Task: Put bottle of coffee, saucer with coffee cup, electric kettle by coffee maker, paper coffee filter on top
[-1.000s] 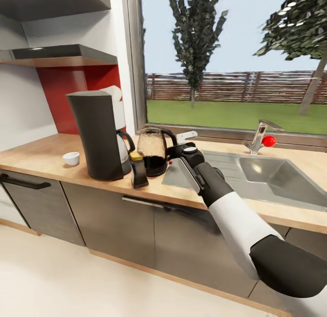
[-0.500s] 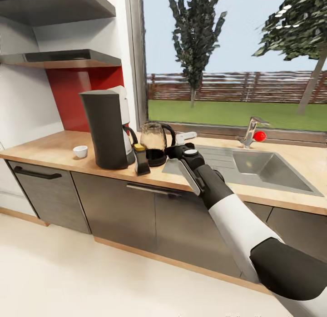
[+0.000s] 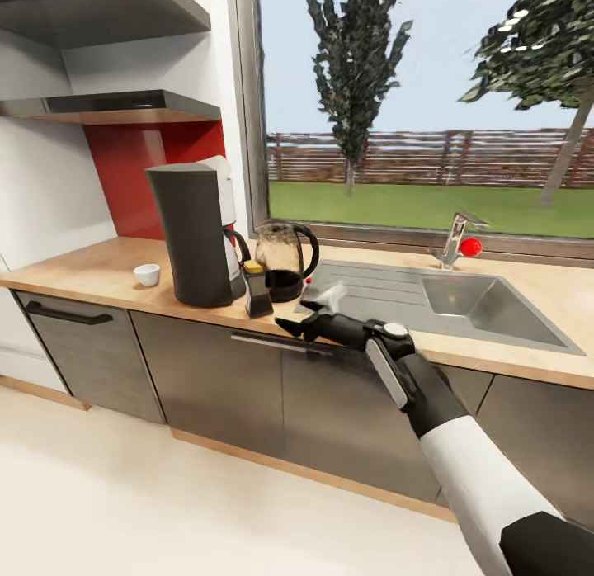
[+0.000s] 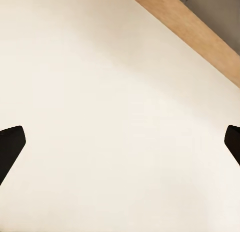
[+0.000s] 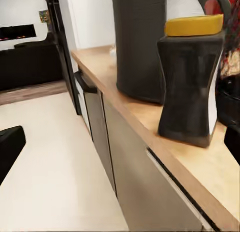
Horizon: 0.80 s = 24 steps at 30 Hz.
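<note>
The dark coffee maker [image 3: 198,233] stands on the wooden countertop [image 3: 91,275]. At its right foot stands the bottle of coffee [image 3: 257,290], dark with a yellow cap. The glass electric kettle [image 3: 283,261] sits just behind the bottle. A small white coffee cup [image 3: 147,274] rests on the counter left of the maker. My right gripper [image 3: 295,318] hangs open at the counter's front edge, just right of the bottle and holding nothing. In the right wrist view the bottle [image 5: 190,82] and maker [image 5: 140,42] are close ahead. My left gripper [image 4: 120,142] is open over bare floor.
A steel sink [image 3: 483,308] with drainboard and tap [image 3: 454,239] lies right of the kettle. A small white piece [image 3: 334,294] sits by my right gripper. Dark cabinet fronts [image 3: 206,378] run below the counter. Shelves [image 3: 115,106] hang above the maker.
My right gripper has come away from the kettle's handle and dropped to the counter's front edge. The view also shifted between the two earlier frames as the camera moved.
</note>
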{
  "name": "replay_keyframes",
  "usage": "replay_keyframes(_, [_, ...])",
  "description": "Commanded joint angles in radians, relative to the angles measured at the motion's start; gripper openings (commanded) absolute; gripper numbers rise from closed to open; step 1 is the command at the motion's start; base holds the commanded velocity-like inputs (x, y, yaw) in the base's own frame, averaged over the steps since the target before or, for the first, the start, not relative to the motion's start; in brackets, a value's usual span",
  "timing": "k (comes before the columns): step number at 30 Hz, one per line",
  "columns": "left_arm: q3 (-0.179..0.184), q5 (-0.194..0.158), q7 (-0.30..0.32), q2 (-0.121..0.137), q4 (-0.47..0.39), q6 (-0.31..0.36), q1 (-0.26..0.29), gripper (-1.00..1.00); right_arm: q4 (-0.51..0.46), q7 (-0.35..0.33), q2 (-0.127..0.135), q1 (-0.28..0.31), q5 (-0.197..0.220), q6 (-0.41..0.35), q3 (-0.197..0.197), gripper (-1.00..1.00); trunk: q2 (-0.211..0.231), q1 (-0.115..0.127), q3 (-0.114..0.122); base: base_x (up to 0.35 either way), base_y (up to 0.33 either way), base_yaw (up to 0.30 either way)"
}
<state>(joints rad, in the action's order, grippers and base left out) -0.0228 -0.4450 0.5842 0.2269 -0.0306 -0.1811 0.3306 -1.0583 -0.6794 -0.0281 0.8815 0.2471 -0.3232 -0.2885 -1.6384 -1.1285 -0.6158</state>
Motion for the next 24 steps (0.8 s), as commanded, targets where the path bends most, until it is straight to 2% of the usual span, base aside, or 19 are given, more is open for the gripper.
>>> replay_keyframes(1, [-0.002, 0.002, 0.003, 0.0, 0.001, -0.004, 0.001, 1.0, -0.012, -0.037, 0.003, -0.019, 0.016, -0.008, 0.004, 1.0, -0.001, 0.0, -0.001, 0.0, 0.0, 0.0])
replay_keyframes(3, [-0.002, 0.002, 0.004, 0.0, 0.001, -0.004, 0.001, 1.0, -0.04, -0.095, 0.008, -0.063, 0.023, -0.006, 0.008, 1.0, -0.001, 0.0, -0.001, 0.0, 0.0, 0.0])
replay_keyframes(4, [-0.002, 0.002, 0.004, 0.0, 0.001, -0.004, 0.001, 1.0, -0.075, -0.142, 0.016, -0.123, 0.028, -0.005, 0.011, 1.0, -0.001, 0.0, -0.001, 0.0, 0.0, 0.0])
replay_keyframes(6, [-0.002, 0.002, 0.004, 0.0, 0.001, -0.004, 0.001, 1.0, -0.11, -0.175, 0.022, -0.18, 0.031, -0.004, 0.013, 1.0, -0.001, 0.0, -0.001, 0.0, 0.0, 0.0])
replay_keyframes(7, [-0.002, 0.002, 0.007, 0.0, 0.0, -0.003, 0.001, 1.0, -0.172, -0.232, 0.048, -0.321, 0.034, -0.002, 0.016, 1.0, -0.001, 0.0, -0.001, 0.0, 0.0, 0.0])
replay_keyframes(11, [-0.001, 0.002, 0.011, 0.0, -0.001, -0.002, 0.001, 1.0, -0.179, -0.259, 0.076, -0.436, 0.033, 0.002, 0.016, 1.0, -0.001, 0.0, -0.001, 0.0, 0.0, 0.0])
replay_keyframes(12, [0.0, 0.002, 0.013, 0.001, -0.002, -0.001, 0.001, 1.0, -0.171, -0.265, 0.096, -0.498, 0.033, 0.006, 0.017, 1.0, -0.001, 0.0, -0.001, 0.0, 0.0, 0.0])
replay_keyframes(14, [0.001, 0.002, 0.014, 0.001, -0.002, -0.001, 0.001, 1.0, -0.147, -0.269, 0.123, -0.556, 0.033, 0.017, 0.017, 1.0, -0.001, 0.0, -0.001, 0.0, 0.0, 0.0])
replay_keyframes(17, [0.005, 0.003, 0.015, 0.001, -0.003, -0.002, 0.001, 1.0, -0.075, -0.273, 0.161, -0.625, 0.033, 0.065, 0.017, 1.0, -0.001, 0.0, -0.001, 0.0, 0.0, 0.0])
replay_keyframes(18, [0.009, 0.004, 0.016, 0.001, -0.004, -0.003, 0.001, 1.0, -0.006, -0.275, 0.181, -0.659, 0.034, 0.12, 0.017, 1.0, -0.001, 0.0, -0.001, 0.0, 0.0, 0.0])
replay_keyframes(21, [0.013, 0.006, 0.017, 0.001, -0.004, -0.004, 0.001, 1.0, 0.12, -0.277, 0.199, -0.692, 0.034, 0.212, 0.017, 1.0, -0.001, 0.0, -0.001, 0.0, 0.0, 0.0])
replay_keyframes(22, [0.011, 0.007, 0.017, 0.0, -0.004, -0.004, 0.001, 1.0, 0.207, -0.277, 0.206, -0.705, 0.034, 0.261, 0.018, 1.0, -0.001, 0.0, -0.001, 0.0, 0.0, 0.0])
replay_keyframes(23, [0.01, 0.007, 0.017, 0.0, -0.004, -0.004, 0.001, 1.0, 0.252, -0.277, 0.209, -0.709, 0.034, 0.28, 0.018, 1.0, -0.001, 0.0, -0.001, 0.0, 0.0, 0.0])
replay_keyframes(24, [0.009, 0.008, 0.017, -0.001, -0.004, -0.004, 0.001, 1.0, 0.35, -0.274, 0.22, -0.715, 0.034, 0.307, 0.019, 1.0, -0.001, 0.0, -0.001, 0.0, 0.0, 0.0])
